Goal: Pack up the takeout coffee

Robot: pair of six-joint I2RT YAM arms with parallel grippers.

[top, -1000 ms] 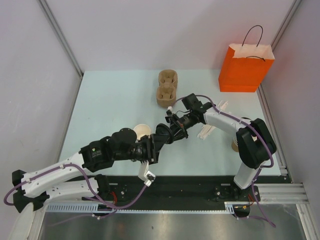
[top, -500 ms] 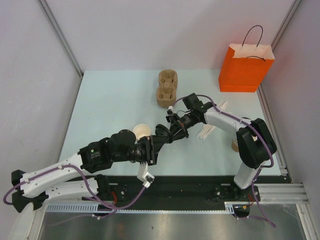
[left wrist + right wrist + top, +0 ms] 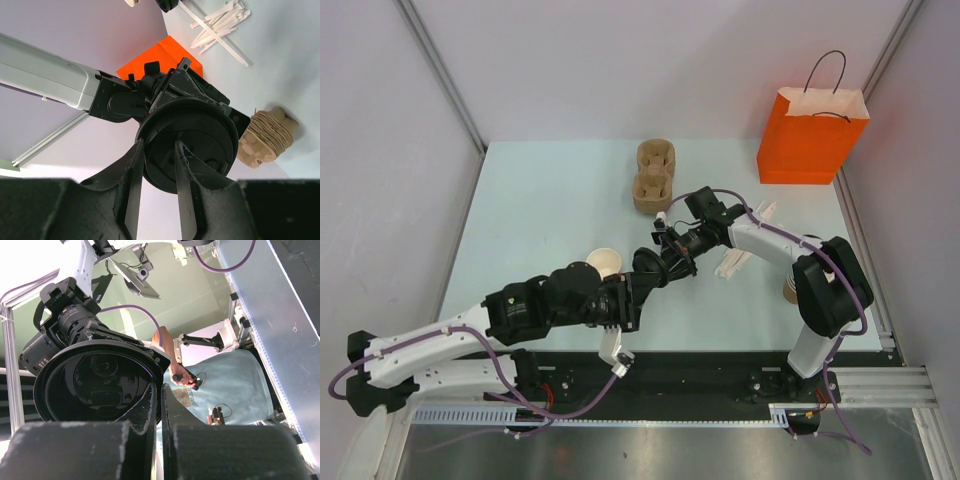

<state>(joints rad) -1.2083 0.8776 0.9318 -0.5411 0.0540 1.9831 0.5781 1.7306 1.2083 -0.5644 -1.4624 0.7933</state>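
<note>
One black lid [image 3: 646,264] hangs above the table's middle, pinched at its rim by the right gripper [image 3: 672,256] alone. One open cup [image 3: 604,263] stands just left of it. One two-pocket carrier [image 3: 654,176] and one orange bag [image 3: 812,137] sit farther back.

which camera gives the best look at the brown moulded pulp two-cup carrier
Top external: the brown moulded-pulp two-cup carrier is seen whole from above, with both pockets open to view and looking empty. The left wrist view catches it only side-on and partly hidden. The right wrist view does not show it at all.
</note>
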